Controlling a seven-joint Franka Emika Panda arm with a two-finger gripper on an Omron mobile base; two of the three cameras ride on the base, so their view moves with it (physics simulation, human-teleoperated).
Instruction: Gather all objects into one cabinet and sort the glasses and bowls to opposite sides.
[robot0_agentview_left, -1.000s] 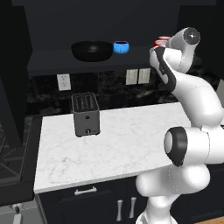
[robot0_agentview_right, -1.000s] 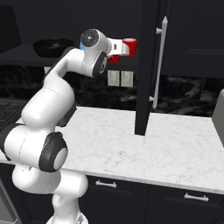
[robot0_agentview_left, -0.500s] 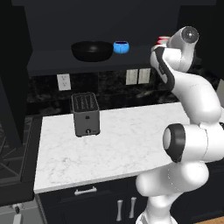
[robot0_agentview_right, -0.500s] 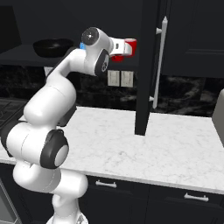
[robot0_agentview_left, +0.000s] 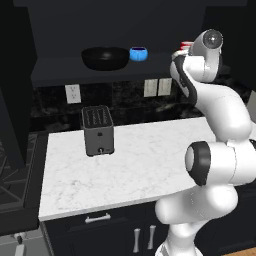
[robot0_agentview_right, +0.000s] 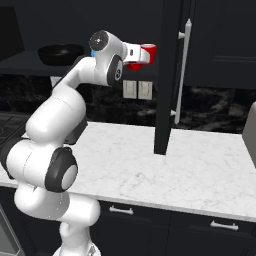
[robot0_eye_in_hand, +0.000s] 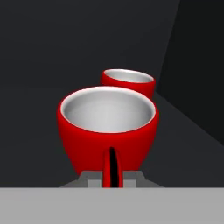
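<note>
Red cup (robot0_eye_in_hand: 107, 127), lower centre of the hand view, is pinched by its handle in the nearly closed gripper (robot0_eye_in_hand: 112, 177); set it down just beside the second cup (robot0_eye_in_hand: 127, 82) behind it without knocking that over.

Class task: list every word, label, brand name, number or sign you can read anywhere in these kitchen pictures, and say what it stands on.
No readable text anywhere.
Toaster: plain grey, no brand or dial marks that can be read.
Red cups, near and far: plain red outside, pale inside, no print.
Black bowl and blue bowl: unmarked.
Wall outlets: blank plates.
Cabinet: no labels.
</note>
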